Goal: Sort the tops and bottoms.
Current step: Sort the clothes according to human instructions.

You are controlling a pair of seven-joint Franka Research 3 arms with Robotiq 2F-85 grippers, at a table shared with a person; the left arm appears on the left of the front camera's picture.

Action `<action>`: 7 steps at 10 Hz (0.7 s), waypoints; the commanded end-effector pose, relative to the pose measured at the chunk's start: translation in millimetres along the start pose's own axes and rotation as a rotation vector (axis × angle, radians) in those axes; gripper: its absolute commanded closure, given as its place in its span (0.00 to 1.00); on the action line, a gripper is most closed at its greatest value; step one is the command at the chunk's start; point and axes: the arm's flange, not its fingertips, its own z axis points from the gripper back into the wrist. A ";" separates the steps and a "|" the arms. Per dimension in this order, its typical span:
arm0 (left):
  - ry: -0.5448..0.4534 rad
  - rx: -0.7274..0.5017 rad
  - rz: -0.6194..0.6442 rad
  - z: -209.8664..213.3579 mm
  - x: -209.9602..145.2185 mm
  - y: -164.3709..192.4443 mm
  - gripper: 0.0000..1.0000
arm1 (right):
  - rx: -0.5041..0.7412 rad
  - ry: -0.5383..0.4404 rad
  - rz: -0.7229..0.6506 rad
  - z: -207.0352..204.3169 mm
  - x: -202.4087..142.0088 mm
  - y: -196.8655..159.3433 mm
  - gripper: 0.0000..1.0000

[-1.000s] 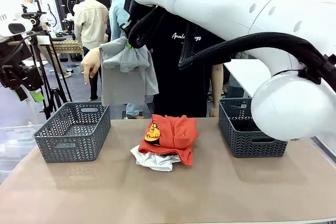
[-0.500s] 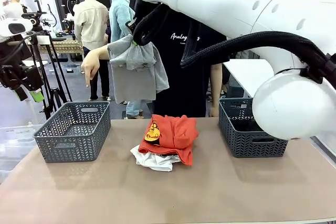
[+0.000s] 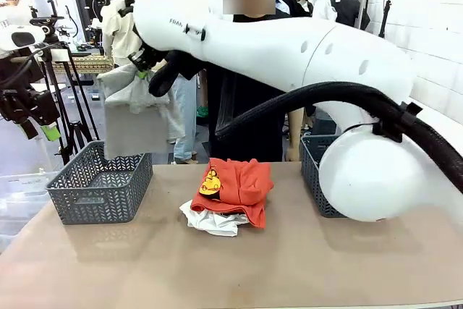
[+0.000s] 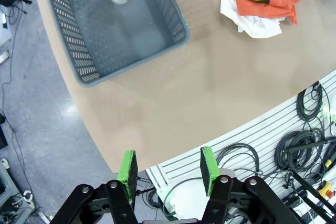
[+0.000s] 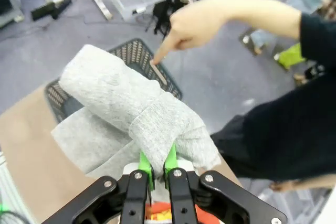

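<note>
- While it hangs from the right gripper, the light grey top is bunched at the pinch. It falls as a loose sheet above the left basket, which stands at the far-left corner of the table. Whether its hem touches the basket's rim cannot be told.
- That gripper's jaws are closed hard on a gathered fold of the grey cloth, and the green pads almost meet through the thin layers.
- By its looks the cloth is light, soft and limp. It should sag and swing under the grip and drop in a heap once let go. A gathered fold gives a surer hold than a single layer, which could slide out.
- Near the middle of the table, toward the far edge, the orange top with its yellow graphic lies folded on the white top. The white one peeks out at the orange one's near-left side.
- Both look as soft as the grey one. A raised fold of the orange one, taken from above, seems the best place to pinch, so that the white one is not dragged along.
- At the far-right corner stands the right basket, partly behind the right arm.
- From the far side a person's hand points an index finger down toward the left basket's far rim, clear of the cloth.
- High off the table's near-left edge hangs the left gripper, its jaws partly apart with nothing between them.
</note>
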 end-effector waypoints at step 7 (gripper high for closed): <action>0.008 0.008 0.002 0.4 -1.6 -0.2 0.36 | -0.001 -0.023 0.015 -4.3 0.6 0.7 1.00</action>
